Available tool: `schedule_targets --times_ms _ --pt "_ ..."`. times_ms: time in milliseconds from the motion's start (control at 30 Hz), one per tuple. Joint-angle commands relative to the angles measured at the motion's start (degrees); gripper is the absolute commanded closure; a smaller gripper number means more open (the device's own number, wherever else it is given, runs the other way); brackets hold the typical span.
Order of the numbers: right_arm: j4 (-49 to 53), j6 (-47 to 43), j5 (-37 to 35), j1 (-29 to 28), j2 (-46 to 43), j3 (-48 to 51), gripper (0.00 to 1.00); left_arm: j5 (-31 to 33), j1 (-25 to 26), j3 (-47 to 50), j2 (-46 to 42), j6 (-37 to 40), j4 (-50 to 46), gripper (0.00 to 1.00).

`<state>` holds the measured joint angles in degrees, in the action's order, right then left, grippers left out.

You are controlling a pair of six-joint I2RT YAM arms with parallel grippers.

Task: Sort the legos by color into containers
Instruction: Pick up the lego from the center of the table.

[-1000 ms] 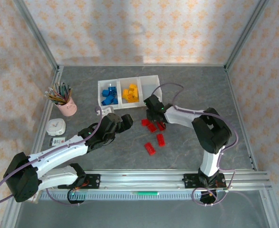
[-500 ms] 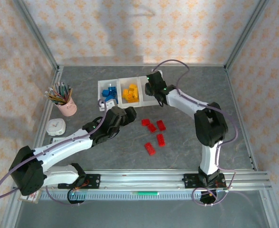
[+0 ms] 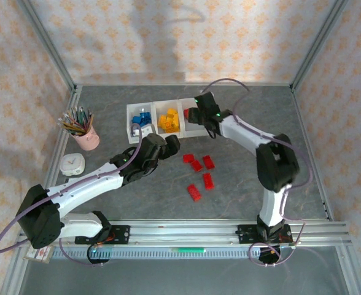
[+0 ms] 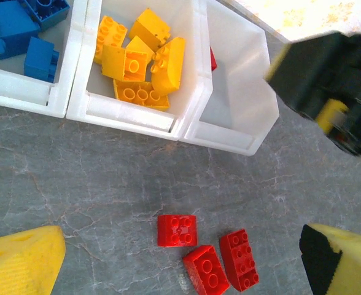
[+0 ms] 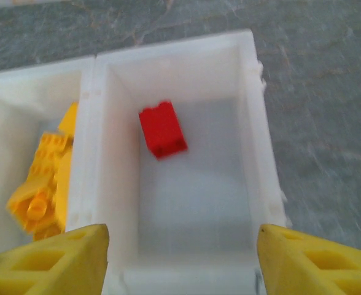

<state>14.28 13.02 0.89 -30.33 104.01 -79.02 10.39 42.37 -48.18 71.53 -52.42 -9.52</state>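
Lighting: bright, diffuse, from above; faint grey shadow patches on the back wall [image 3: 242, 37].
Shadows: soft and short on the surface [image 3: 248, 184], beneath the arms.
Overhead view: sharp except for the right arm, blurred around its elbow.
Left wrist view: bricks crisp; right arm [image 4: 328, 74] blurred.
Right wrist view: soft overall, red brick [image 5: 162, 130] slightly smeared, white bin [image 5: 199, 209] floor nearly washed out.

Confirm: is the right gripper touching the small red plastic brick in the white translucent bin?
Apart. Right wrist view: small red plastic brick is clear of the right gripper, bare white bin floor between it and both yellow fingers.
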Motion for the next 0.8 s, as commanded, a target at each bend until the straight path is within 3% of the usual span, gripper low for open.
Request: schedule_targets --times_ms 0,233,400,567,767 --pt "0.7 3.6 1.8 0.1 -7.9 8.8 0.35 -1.8 1.0 -0.5 -0.1 1.0 -1.4 0.01" --pt "2.5 4.3 5.0 -1.2 -16.5 25.7 0.3 -1.7 5.1 1.8 -0.3 -1.7 -2.7 0.01" --pt "2.4 4.7 5.8 -4.6 -16.8 30.8 0.31 -2.2 6.6 4.2 -0.1 -3.8 -0.3 0.01" --pt "0.9 4.4 4.5 -5.8 -15.0 33.0 0.38 -2.3 7.2 4.2 1.3 -4.2 0.0 0.01" --pt "-0.1 3.4 2.9 -5.8 -11.8 32.5 0.55 -2.0 7.2 2.9 2.5 -3.8 -0.7 0.01"
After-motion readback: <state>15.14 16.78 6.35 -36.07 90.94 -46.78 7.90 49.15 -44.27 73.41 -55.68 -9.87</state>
